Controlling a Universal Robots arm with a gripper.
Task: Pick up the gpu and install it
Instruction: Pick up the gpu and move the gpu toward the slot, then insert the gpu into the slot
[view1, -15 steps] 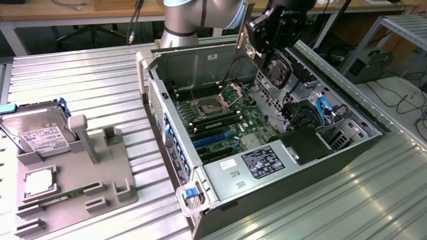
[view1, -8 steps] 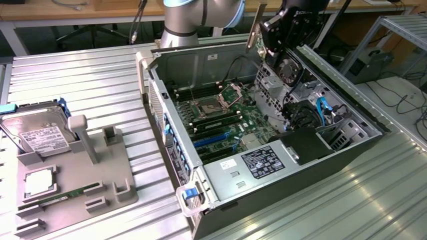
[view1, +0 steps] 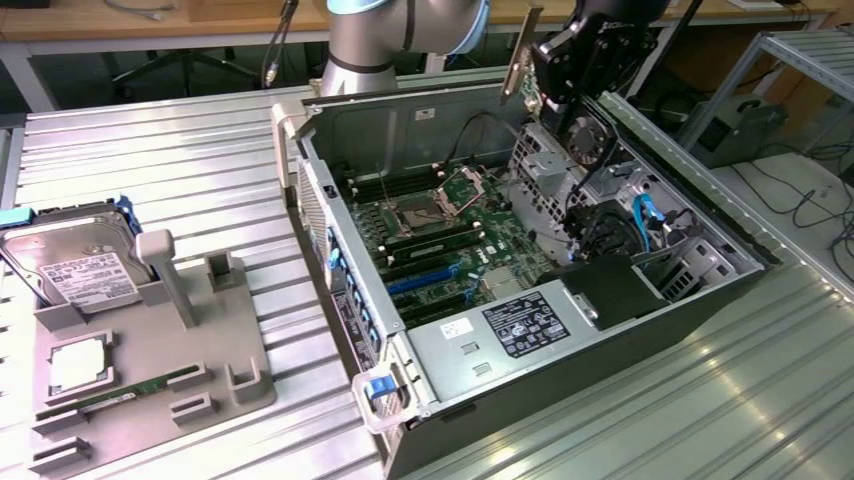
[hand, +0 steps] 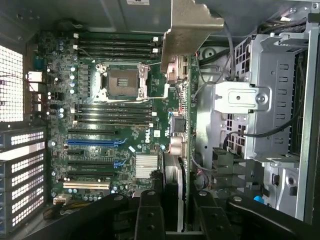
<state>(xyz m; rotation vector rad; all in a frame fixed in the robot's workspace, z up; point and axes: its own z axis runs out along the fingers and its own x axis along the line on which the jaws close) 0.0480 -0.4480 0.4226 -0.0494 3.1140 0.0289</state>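
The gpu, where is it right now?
The gpu is clamped in the gripper, in the air above the open computer case, near the exterior view's top middle.

Silver-bracketed gpu (hand: 191, 35) — green motherboard (hand: 160, 132), blue slot (hand: 92, 142), black tool (hand: 176, 202).

The gpu (hand: 182, 95), a thin card with a silver bracket, hangs edge-on above the motherboard (hand: 115, 115).

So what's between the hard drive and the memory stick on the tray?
A flat silvery square part sits between the hard drive and the memory stick, in the exterior view.
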